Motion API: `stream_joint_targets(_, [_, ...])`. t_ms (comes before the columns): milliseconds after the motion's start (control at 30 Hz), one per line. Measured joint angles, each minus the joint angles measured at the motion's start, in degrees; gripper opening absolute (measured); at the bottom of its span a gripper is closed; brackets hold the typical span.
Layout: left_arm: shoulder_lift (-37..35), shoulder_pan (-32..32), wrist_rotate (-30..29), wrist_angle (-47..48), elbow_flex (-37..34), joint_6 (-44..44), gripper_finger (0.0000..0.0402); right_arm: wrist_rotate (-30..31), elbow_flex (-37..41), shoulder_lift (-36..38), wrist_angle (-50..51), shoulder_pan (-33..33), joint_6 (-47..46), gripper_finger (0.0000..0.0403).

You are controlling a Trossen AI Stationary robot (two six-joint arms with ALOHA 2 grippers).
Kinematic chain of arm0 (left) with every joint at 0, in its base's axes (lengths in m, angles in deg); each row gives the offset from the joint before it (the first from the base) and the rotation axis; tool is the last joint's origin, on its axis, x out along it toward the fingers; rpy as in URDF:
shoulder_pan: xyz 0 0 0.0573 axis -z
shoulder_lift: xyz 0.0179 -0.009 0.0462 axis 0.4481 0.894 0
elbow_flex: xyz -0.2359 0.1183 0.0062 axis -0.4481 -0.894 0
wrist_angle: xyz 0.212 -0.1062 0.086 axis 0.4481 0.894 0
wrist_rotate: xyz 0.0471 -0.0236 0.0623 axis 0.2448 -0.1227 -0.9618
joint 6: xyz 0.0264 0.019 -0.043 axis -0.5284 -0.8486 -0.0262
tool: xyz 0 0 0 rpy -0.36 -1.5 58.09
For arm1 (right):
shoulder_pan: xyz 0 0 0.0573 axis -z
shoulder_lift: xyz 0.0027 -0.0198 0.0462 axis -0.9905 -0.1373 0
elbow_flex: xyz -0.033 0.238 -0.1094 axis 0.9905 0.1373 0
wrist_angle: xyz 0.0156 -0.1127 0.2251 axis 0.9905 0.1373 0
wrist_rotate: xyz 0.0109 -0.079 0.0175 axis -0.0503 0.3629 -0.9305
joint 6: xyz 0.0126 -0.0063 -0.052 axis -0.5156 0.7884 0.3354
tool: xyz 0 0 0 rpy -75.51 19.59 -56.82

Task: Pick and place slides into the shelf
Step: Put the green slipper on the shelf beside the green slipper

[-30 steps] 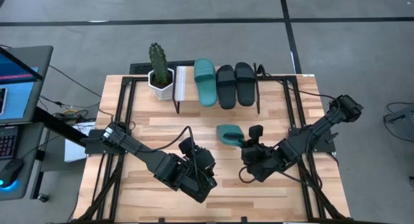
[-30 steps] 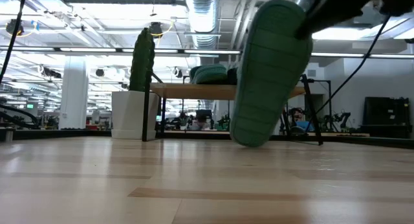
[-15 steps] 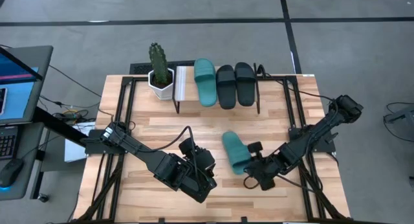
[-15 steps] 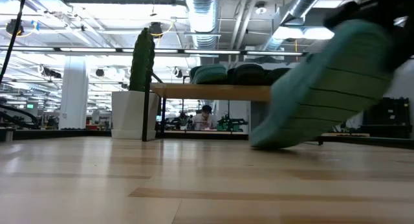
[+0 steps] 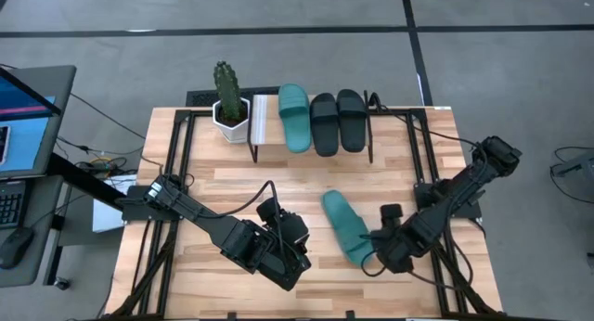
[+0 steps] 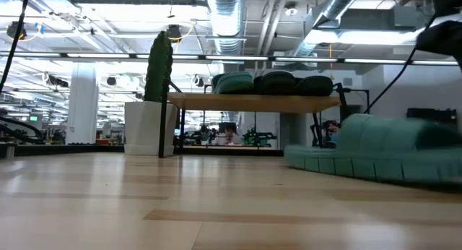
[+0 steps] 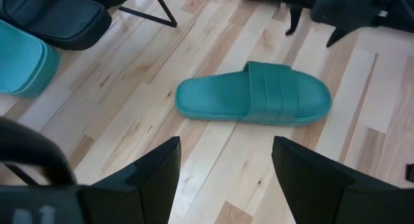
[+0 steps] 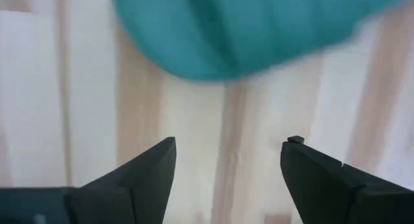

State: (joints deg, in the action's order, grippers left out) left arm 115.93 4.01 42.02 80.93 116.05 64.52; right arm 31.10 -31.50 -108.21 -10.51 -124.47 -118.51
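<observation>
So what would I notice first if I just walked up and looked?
Probably the teal sandal lying flat in the middle of the wooden table, with the right claw open just beside its end. Then the little shelf at the far edge, holding one teal sandal and two black sandals in a row, with a potted cactus next to it.

high: straight down over whole bench [image 5: 232,186] | low: level across benchtop | wrists: close, downward | all share teal slide [image 5: 345,228]
</observation>
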Motion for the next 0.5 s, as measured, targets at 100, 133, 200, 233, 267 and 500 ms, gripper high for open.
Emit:
stream_joint_targets(100, [0.0,0.0,0.01,0.05,0.0,-0.42,0.0231,1.63,0.0,0.03,3.06,-0.88,-8.11,0.0261])
stream_joint_targets(133, [0.0,0.0,0.14,0.07,0.0,-1.27,0.0231,1.9,0.01,0.04,3.3,-1.12,-10.65,0.0257])
stream_joint_targets(200, [0.0,-0.02,1.01,0.07,0.0,-3.8,0.0231,2.01,0.0,0.04,2.89,-1.41,-15.13,0.0242])
stream_joint_targets(233, [0.0,-0.02,1.57,0.07,0.0,-5.28,0.0231,2.21,0.0,0.04,1.93,-1.52,-17.19,0.023])
stream_joint_targets(267, [0.0,-0.14,1.75,0.07,0.0,-6.97,0.0231,2.4,0.0,0.04,0.33,-1.53,-18.83,0.0214])
stream_joint_targets(500, [0.0,-0.55,1.75,0.02,0.0,-18.93,0.0231,3.02,0.0,0.04,-15.02,-0.14,-21.05,0.0019])
